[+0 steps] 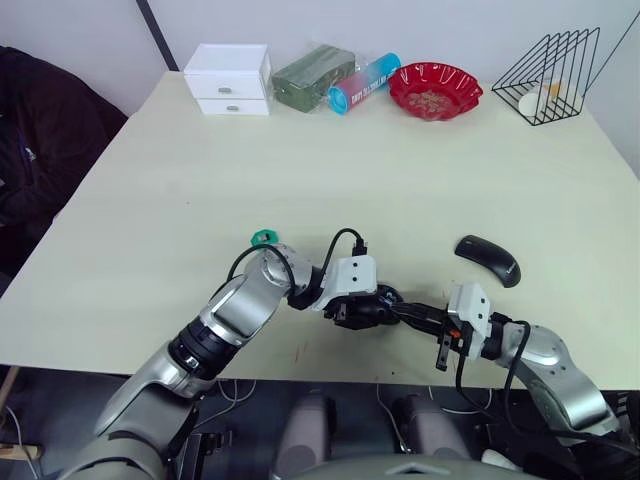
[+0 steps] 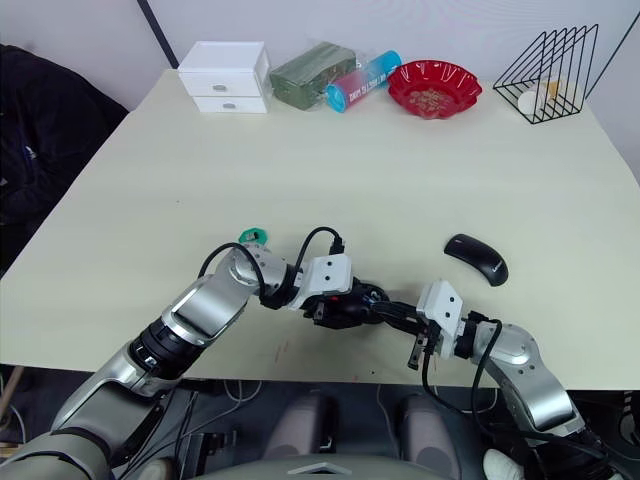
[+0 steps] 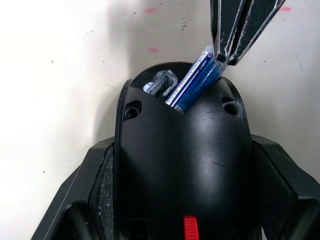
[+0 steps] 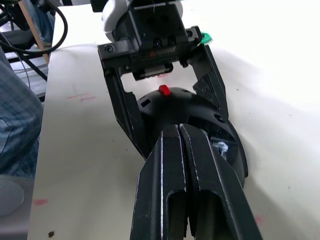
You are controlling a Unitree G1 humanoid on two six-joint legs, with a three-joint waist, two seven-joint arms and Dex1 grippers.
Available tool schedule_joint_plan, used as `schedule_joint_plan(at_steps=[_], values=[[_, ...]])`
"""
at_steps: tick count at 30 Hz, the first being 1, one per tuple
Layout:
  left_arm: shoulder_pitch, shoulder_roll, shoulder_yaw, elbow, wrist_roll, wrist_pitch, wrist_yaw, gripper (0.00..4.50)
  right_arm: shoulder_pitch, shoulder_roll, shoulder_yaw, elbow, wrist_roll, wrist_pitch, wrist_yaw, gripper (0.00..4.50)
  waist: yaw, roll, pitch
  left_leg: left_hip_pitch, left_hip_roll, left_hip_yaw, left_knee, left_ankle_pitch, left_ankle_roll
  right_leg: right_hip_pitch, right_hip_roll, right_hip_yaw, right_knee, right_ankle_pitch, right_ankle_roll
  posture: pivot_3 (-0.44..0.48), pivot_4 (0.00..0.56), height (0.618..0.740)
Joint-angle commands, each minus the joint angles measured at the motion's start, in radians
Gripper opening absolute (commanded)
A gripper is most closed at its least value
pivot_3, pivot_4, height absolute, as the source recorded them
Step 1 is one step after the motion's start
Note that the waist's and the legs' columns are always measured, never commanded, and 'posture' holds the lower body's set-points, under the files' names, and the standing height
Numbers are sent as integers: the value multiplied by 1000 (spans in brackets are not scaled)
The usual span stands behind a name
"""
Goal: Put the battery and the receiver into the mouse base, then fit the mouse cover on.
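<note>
While the mouse base [image 3: 182,165] is being clamped by the left gripper [image 1: 362,310] near the lower middle of the left eye view, the battery [image 3: 196,80] is being pinched by the right gripper [image 3: 235,47] and seated in its bay, so the battery step is judged in hand. Its long axis is being kept tilted, one end low in the bay, the other rising toward the upper right of the left wrist view; lowering it flat is being called for next. The mouse cover [image 1: 489,259] is lying apart at the right.

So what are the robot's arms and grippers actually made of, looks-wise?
Both arms are rounded silver-grey metal segments with black joint rings. Each wrist carries a white boxy housing, and black cables loop out from the arms into it. The left gripper and right gripper each end in two long, flat black fingers with ridged edges.
</note>
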Motion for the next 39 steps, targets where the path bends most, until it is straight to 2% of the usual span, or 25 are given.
schedule_joint_plan(at_steps=[1,21,29,34,39], values=[[15,5,-29,26,33,20,11,2931,-13,11,-12,11,-11,-37,13,37,0,0,0,0,0,0,0,0,0,0,0,0,0,0,0,0,150,740],[20,15,-29,5,30,31,2,2931,-13,73,1,114,-60,-69,12,37,-3,2,-1,2,0,1,0,0,0,0,0,1,1,0,0,0,150,740],[21,15,-27,6,30,33,3,2931,-40,46,14,179,-91,81,-6,37,-5,3,-6,3,0,1,-1,0,0,1,1,2,1,0,0,0,150,740],[20,13,-26,6,29,35,3,2931,-47,-1,34,149,-103,214,-11,37,-6,3,-11,4,0,1,-1,0,0,2,1,1,1,0,-1,0,150,740],[18,9,-24,11,27,32,7,2931,-40,-33,23,86,-91,206,1,37,-5,3,-13,4,0,1,-1,0,0,2,1,2,0,0,-1,0,150,740]])
